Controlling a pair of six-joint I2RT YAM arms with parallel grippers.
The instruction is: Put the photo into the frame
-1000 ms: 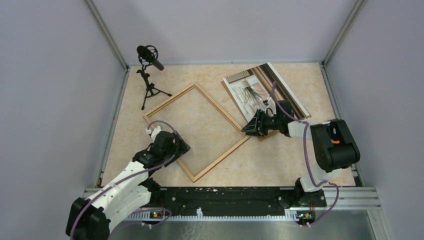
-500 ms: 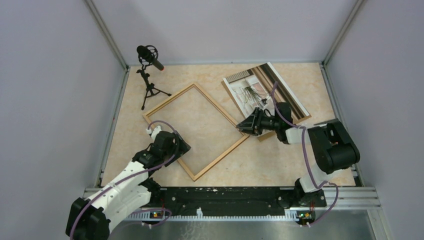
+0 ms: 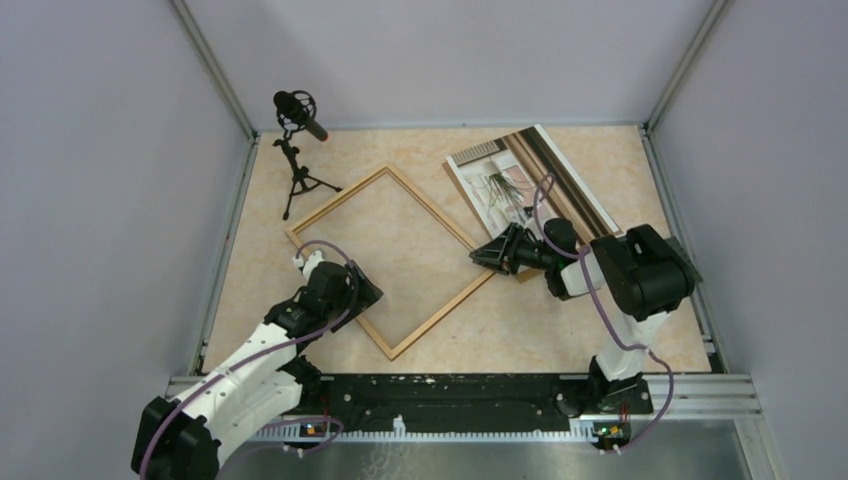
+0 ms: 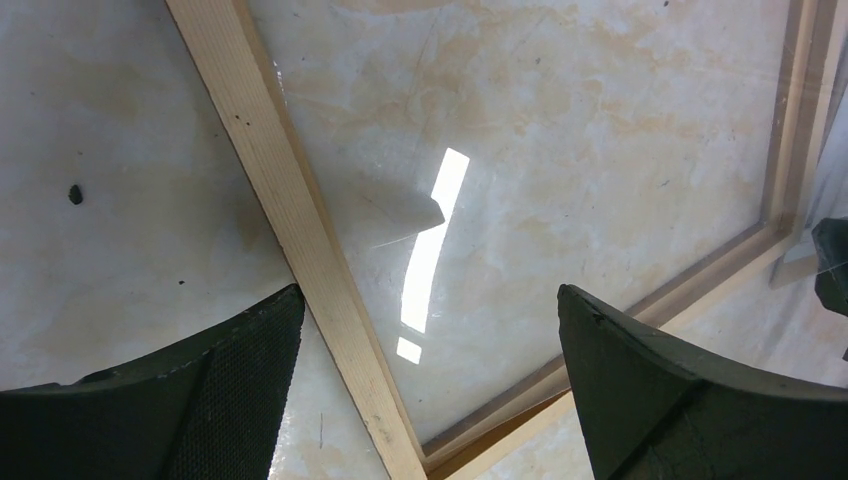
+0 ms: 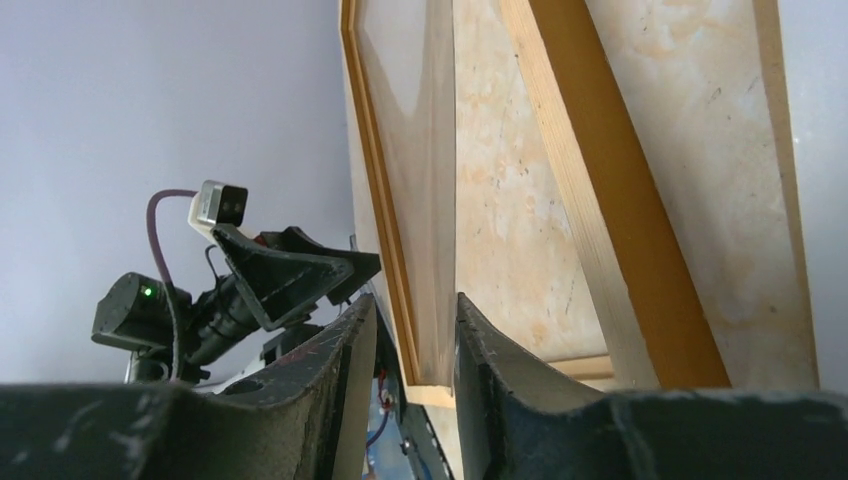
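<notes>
Photo flat and face up at the far right of the table, skewed against the table's edges, white border around a pale interior scene with dark grassy strands. Not in the frame yet: outside it, just beside its right corner, near-left edge closest to that corner. Frame flat in the middle of the table, turned like a diamond, narrow light wood, marbled tabletop visible through the opening. Right gripper low at the frame's right corner, tip toward the moulding and off the photo's edge, forearm and cable crossing above the photo's near corner. Seen from the right wrist, fingers drawn close together with only a narrow slit between, the frame's corner showing in that slit; pinching the wood or merely straddling it, impossible to tell. Left gripper over the frame's near-left side, spread wide, grasping nothing. Seen from the left wrist, dark fingers far apart at the bottom, one rail of the frame running between them, nearer one finger than the other; inside the opening a glossy look, with a streak of reflected light. Left arm's wrist and spread fingers also in the right wrist view, across the frame. Microphone on a small tripod at the far left, one foot almost touching the frame, well apart from the photo.
</notes>
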